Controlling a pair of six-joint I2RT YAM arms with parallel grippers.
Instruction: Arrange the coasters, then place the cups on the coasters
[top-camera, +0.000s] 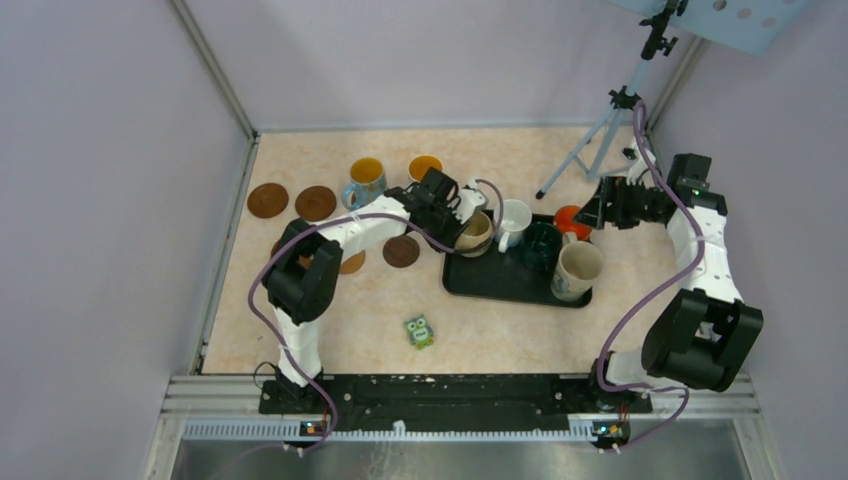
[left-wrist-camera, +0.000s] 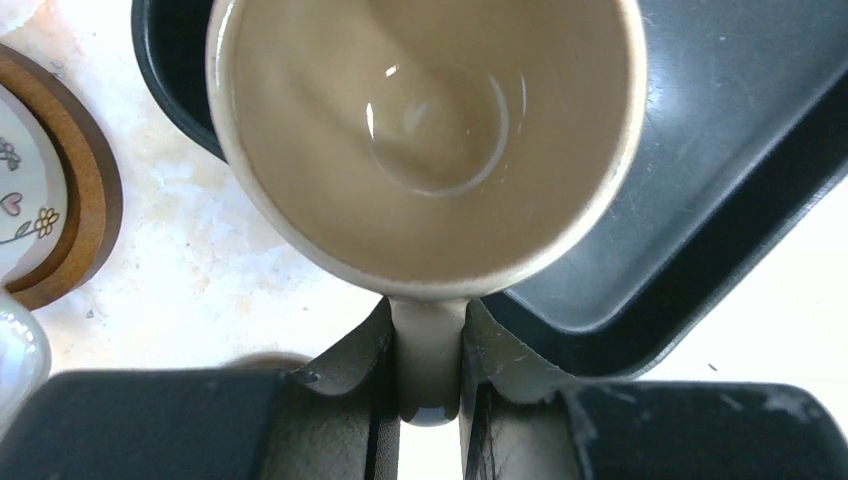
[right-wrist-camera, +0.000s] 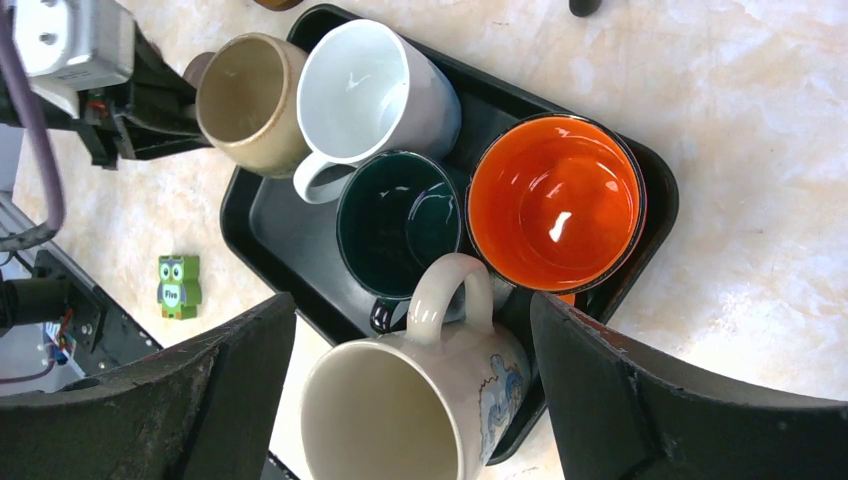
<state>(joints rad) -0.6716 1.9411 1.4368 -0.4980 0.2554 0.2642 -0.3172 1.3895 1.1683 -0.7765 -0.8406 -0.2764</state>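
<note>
My left gripper (left-wrist-camera: 430, 385) is shut on the handle of a beige cup (left-wrist-camera: 425, 130), which sits over the left corner of the black tray (left-wrist-camera: 720, 150); in the top view that cup (top-camera: 475, 235) is at the left gripper (top-camera: 455, 215). The tray (top-camera: 490, 285) also carries a white cup (top-camera: 515, 220), a dark green cup (top-camera: 541, 247), an orange-red cup (top-camera: 570, 218) and a cream cup (top-camera: 578, 270). My right gripper (right-wrist-camera: 412, 310) hangs open above the orange-red cup, touching nothing. Brown coasters (top-camera: 267, 200) (top-camera: 316, 203) (top-camera: 401, 251) lie to the left.
Two orange-lined cups (top-camera: 366, 180) (top-camera: 425, 165) stand on the table behind the coasters. A green owl figure (top-camera: 418, 331) lies in front of the tray. A tripod (top-camera: 600, 140) stands at the back right. Walls close in the table on three sides.
</note>
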